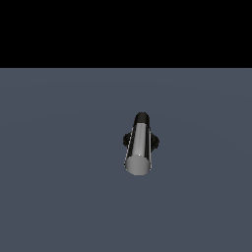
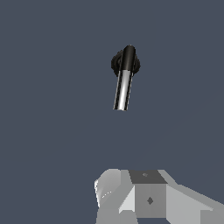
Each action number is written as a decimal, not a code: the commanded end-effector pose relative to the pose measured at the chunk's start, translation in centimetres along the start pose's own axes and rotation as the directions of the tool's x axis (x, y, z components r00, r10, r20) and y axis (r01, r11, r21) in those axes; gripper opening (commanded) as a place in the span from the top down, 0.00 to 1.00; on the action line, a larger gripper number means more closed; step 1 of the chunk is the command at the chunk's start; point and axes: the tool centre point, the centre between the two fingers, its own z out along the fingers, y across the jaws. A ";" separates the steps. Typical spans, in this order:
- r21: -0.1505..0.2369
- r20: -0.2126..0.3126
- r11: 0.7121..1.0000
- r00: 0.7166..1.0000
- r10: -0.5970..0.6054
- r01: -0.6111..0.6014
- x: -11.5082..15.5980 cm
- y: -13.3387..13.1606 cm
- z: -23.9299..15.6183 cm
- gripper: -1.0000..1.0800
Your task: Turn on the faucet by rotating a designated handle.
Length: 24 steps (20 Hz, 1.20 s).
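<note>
The faucet stands on the grey floor. Its black round base (image 1: pixel 155 141) shows on both sides of the handle (image 1: pixel 138 145), a shiny chrome bar whose flat round end faces the exterior camera. A black stub (image 1: pixel 141 117) joins the bar at its far end. My gripper is out of the exterior view. In the wrist view the faucet base (image 2: pixel 116 64) and the handle (image 2: pixel 123 89) lie well apart from my gripper (image 2: pixel 148 197). Only part of its white and grey body shows at the frame edge. The fingertips are hidden, so I cannot tell whether it is open or shut.
A flat dark grey floor (image 1: pixel 59 187) surrounds the faucet on all sides. A black background band (image 1: pixel 126 29) fills the top of the exterior view. No other objects show.
</note>
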 end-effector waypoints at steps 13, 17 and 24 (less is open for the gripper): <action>0.002 0.001 1.000 1.000 0.006 -0.006 0.5 -0.3 3.5 1.00; 0.004 0.002 1.000 1.000 0.010 -0.011 0.9 -0.5 6.1 1.00; 0.008 0.003 1.000 1.000 0.021 -0.021 1.8 -1.1 12.2 1.00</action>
